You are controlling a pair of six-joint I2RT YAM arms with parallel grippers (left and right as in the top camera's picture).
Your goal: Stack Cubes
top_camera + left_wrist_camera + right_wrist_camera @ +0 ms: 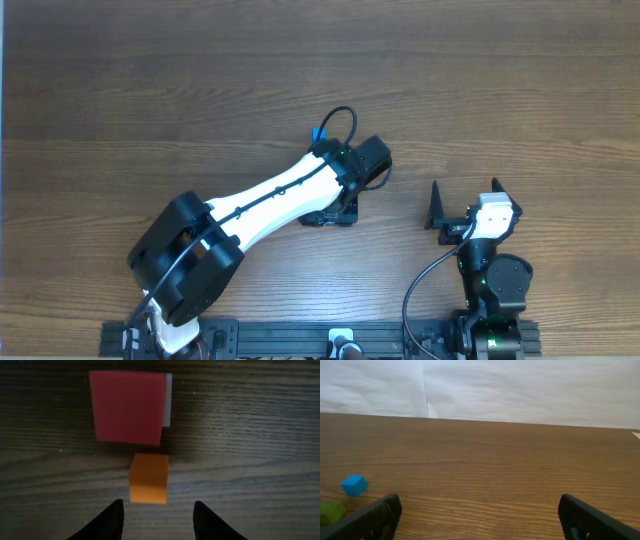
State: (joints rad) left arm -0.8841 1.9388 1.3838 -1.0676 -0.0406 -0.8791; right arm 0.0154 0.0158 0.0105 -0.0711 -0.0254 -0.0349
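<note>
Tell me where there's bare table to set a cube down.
Bare table lies between the right gripper and the white backdrop, and across the far left. Crowded around the left gripper: red cube, orange cube, with the blue cube and green cube close by.

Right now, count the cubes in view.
4: orange before the left fingers, red just beyond; blue and green together near that arm. Grey edge beside red may be another.
</note>
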